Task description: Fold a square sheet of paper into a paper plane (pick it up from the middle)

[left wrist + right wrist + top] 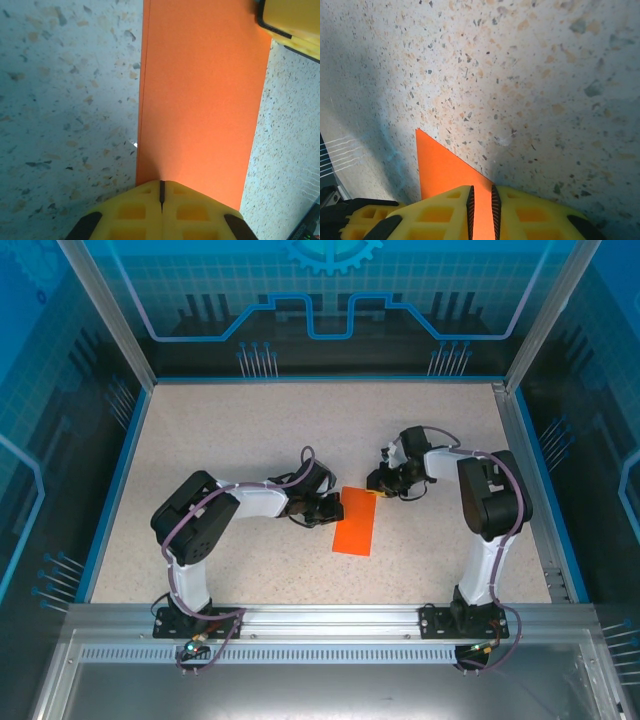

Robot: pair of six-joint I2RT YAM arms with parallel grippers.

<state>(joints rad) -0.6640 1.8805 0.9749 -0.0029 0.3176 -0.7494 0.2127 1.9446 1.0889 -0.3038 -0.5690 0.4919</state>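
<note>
Scene: a speckled beige tabletop (250,440) inside a blue-walled enclosure, with two robot arms reaching toward its middle.
Paper: the square sheet of paper (355,523) is bright orange and shows as a narrow rectangle. It lies flat, just toward 5 o'clock from the middle of the tabletop. Its long sides run roughly from 12 to 6 o'clock, leaning slightly.
Left arm: it reaches in from 8 o'clock, and the left claw (333,508) meets the paper's long edge at about 10 o'clock.
Left claw state: the two yellow fingers (135,212) are pressed together with no gap. Their tips sit right at the paper's edge. I cannot tell whether any paper is caught between them.
Right arm: it comes in from 3 o'clock, and the right claw (377,483) sits at the paper's far corner, at about 1 o'clock.
Right claw state: narrow. A thin slit stands between the fingertips, and orange shows through it from the paper lying underneath. A pointed corner of the paper pokes out just ahead of the tips.
Spacing: the two claws are near each other, on opposite sides of the paper's far end.
</note>
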